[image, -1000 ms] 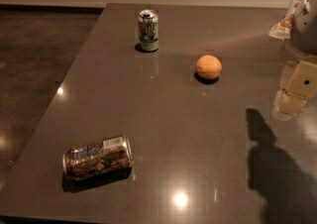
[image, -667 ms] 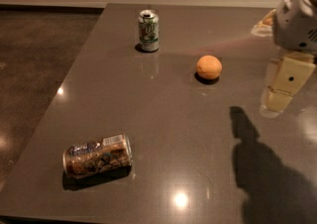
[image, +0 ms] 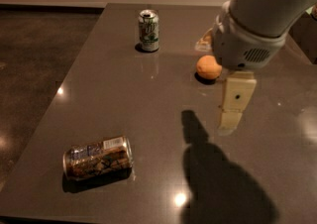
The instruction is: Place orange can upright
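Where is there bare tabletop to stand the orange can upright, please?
The widest bare stretch of the table lies mid-table, bordered by the lying orange can nearer the camera, the green-and-white can farther back, and the pincer hanging just in front of the orange fruit. The near right corner is bare too. Crowding is only around fruit and pincer.

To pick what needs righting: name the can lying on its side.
The orange can, front left, lies sideways; the green-and-white can stands upright. The gripper hangs at the right.
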Tool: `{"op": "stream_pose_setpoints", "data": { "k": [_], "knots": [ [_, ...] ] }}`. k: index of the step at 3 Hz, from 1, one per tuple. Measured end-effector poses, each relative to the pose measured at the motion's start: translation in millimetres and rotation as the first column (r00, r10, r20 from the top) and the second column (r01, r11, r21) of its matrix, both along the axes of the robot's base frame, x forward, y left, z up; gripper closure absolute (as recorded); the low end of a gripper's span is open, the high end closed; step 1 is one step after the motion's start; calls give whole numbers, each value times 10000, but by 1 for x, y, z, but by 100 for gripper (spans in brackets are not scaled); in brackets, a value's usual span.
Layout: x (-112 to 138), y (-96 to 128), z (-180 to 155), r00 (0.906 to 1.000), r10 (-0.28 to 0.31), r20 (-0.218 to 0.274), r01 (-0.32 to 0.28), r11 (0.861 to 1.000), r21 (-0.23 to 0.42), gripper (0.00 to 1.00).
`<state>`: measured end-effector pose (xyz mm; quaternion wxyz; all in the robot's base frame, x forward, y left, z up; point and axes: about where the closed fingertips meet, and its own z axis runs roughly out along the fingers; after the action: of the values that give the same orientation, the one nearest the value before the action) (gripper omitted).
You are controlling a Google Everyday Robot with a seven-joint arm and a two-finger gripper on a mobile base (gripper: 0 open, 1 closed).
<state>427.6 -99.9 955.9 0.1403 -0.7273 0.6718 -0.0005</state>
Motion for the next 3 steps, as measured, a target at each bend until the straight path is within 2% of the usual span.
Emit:
{"op": "stream_pose_setpoints", "data": {
  "k": [1, 2, 3],
  "knots": [
    [-21, 34, -9, 9965, 803, -229, -804, 9968, -33, 0],
    [-43, 60, -17, 9896, 1346, -504, -1352, 9908, -93, 0],
    [-60, 85, -29, 9833, 1640, -785, -1657, 9861, -159, 0]
  ]
}}
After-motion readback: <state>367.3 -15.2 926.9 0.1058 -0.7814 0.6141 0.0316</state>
